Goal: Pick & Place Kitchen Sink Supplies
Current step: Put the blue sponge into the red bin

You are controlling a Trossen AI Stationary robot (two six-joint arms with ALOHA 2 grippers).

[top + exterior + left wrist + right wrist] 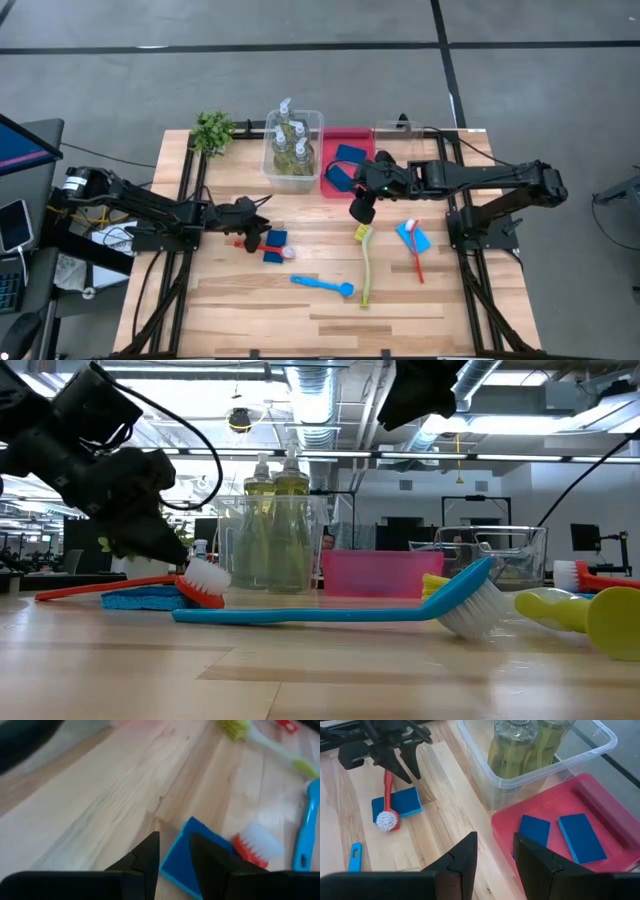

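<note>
Sorting is partly done: the soap bottles point(290, 140) stand in the clear tub point(312, 122) at upper centre of the overhead frame, and two blue sponges point(555, 835) lie flat in the red tray point(335, 186) just right of it.

My left gripper point(250, 237) hangs left of centre over the table point(250, 320), directly above a blue sponge point(275, 240) with a red brush point(387, 797) lying across it. My fingers point(147, 852) are parted by a narrow gap and hold nothing; the sponge's near edge shows just beyond the tips. I judge this to be the approach to a pick, with either the sponge or the brush handle as the target; I cannot tell which.

My right gripper point(362, 210) hovers at the tray's lower corner, fingers point(465, 852) apart and empty.

Left to clear: the blue brush point(322, 286) at lower centre, the yellow-green brush point(364, 262) right of it, and a second red brush point(414, 252) lying across another sponge point(417, 240) at right.

The next move calls for my left fingers to open wider and come down square. Since the brush overlaps the sponge, closing on one may drag the other.
</note>
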